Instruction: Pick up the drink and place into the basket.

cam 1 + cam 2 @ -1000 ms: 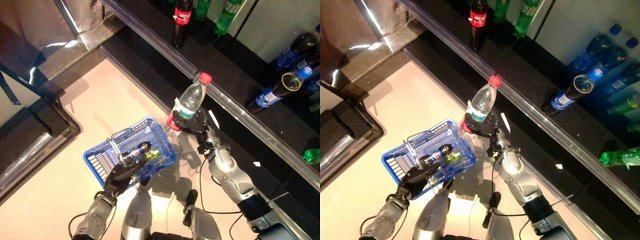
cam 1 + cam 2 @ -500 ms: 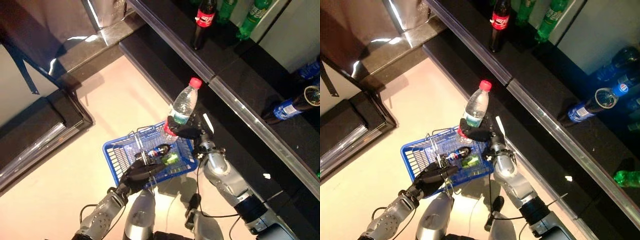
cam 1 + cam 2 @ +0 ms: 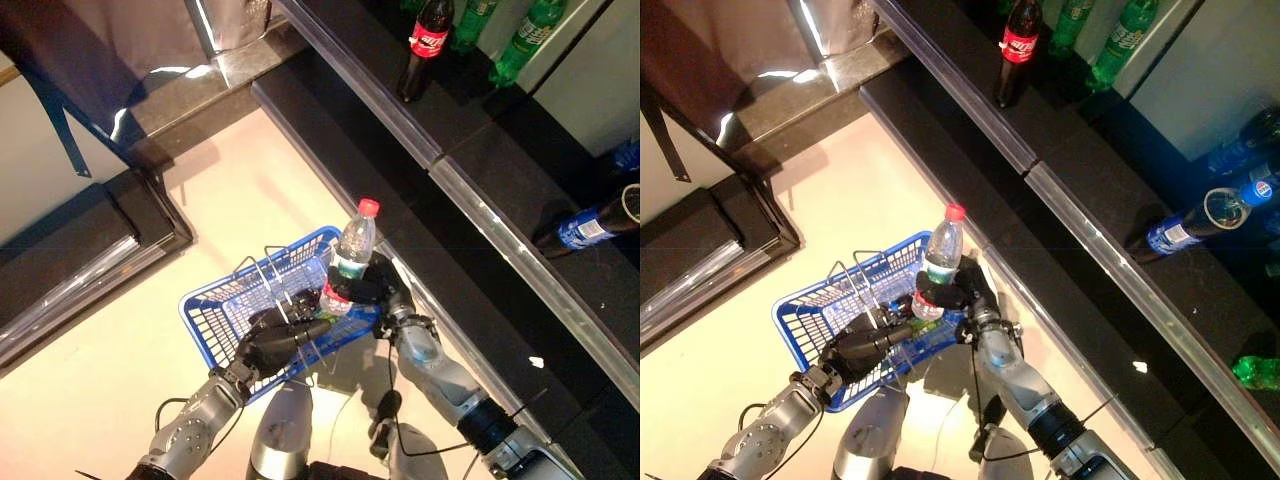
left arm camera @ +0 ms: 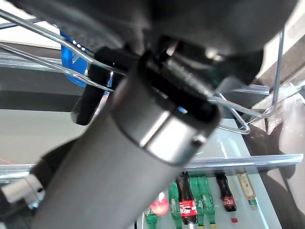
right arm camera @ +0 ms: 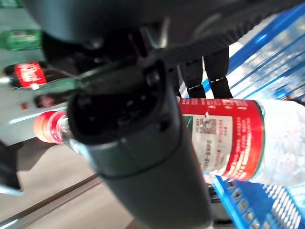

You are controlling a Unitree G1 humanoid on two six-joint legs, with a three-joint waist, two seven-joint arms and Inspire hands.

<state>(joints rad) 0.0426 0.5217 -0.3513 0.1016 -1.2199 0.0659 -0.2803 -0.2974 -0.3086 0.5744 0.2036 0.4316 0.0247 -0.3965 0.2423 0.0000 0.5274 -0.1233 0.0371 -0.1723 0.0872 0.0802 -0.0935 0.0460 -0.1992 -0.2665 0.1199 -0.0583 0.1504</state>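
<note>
Right hand (image 3: 385, 290), at centre of frame, curled round a clear water bottle (image 3: 344, 258) with red cap and red-and-green label; bottle held upright with a slight tilt, base at the near-right rim of the blue basket (image 3: 215, 320), over its right end. Grip confirmed in right wrist view, fingers wrapped across the label of the bottle (image 5: 224, 138). Left hand (image 3: 275, 340), lower centre-left, closed on the basket's wire handles (image 3: 272, 270), basket carried above the pale floor (image 3: 130, 370). Inside the basket, partly hidden behind the left hand and the bottle, a small dark item and something green; not identifiable. Outward, upper right of frame: dark shelf (image 3: 480, 150) with a clear front rail running diagonally. On it, a cola bottle (image 3: 420, 55) with red label standing upright at top centre, green bottles (image 3: 535, 25) beside it at the top edge. Further right, a dark bottle with blue label (image 3: 590, 225) standing upright at the right edge. Upper left: dark low platform (image 3: 90, 260) and a reflective metal surface (image 3: 230, 25).
</note>
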